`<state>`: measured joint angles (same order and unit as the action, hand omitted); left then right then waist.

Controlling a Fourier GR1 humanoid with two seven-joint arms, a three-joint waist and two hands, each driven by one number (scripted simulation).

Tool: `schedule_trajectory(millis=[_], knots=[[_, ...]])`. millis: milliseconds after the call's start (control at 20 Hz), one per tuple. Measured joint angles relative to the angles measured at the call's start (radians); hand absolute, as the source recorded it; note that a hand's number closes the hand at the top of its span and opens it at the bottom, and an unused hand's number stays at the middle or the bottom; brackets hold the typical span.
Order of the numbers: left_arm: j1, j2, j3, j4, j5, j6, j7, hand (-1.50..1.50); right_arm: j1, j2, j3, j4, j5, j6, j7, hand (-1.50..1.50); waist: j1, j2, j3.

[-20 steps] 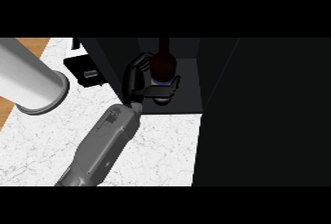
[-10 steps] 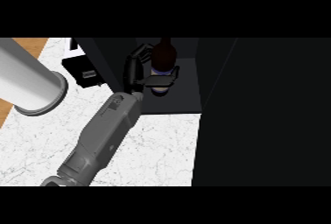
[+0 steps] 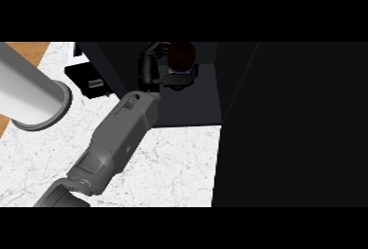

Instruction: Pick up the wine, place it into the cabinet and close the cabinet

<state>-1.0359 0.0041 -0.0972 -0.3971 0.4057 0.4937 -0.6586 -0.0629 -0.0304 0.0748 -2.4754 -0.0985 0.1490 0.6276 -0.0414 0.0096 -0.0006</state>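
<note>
Top centre of the frame: the left hand [image 3: 152, 65] is inside the dark cabinet [image 3: 208, 104], fingers curled around the wine [image 3: 181, 57].

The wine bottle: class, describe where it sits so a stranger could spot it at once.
Start at the large black cabinet filling the view's right side and look into its open dark compartment at top centre. There the black hand at the end of the grey forearm curls round the wine bottle, the only dark reddish-brown, rounded thing against the black interior.
</note>
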Motion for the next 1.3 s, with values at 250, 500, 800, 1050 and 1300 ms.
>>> schedule_trajectory(millis=[250, 500, 800, 1050, 1300], knots=[[-0.042, 0.000, 0.033, 0.073, 0.027, -0.021, -0.019, 1.50, 0.008, 0.009, 0.012, 0.007, 0.002, 0.006, -0.019, -1.50, -0.004, 0.001, 0.000], [-0.075, -0.004, 0.088, 0.122, 0.070, -0.048, -0.029, 1.50, 0.011, 0.008, 0.002, 0.012, -0.002, 0.019, -0.031, -1.50, -0.013, 0.005, 0.001], [-0.092, -0.005, 0.129, 0.171, 0.096, -0.096, -0.054, 1.50, 0.012, 0.013, 0.002, 0.018, -0.010, 0.029, -0.037, -1.50, -0.015, 0.005, 0.002], [-0.104, -0.003, 0.150, 0.204, 0.096, -0.110, -0.083, 1.50, 0.021, 0.022, 0.022, 0.015, -0.011, 0.022, -0.036, -1.50, -0.022, 0.006, 0.002], [-0.115, -0.004, 0.154, 0.241, 0.082, -0.091, -0.094, -1.50, -0.002, 0.018, 0.021, 0.018, -0.011, 0.022, -0.023, -1.50, -0.023, 0.007, 0.002]])
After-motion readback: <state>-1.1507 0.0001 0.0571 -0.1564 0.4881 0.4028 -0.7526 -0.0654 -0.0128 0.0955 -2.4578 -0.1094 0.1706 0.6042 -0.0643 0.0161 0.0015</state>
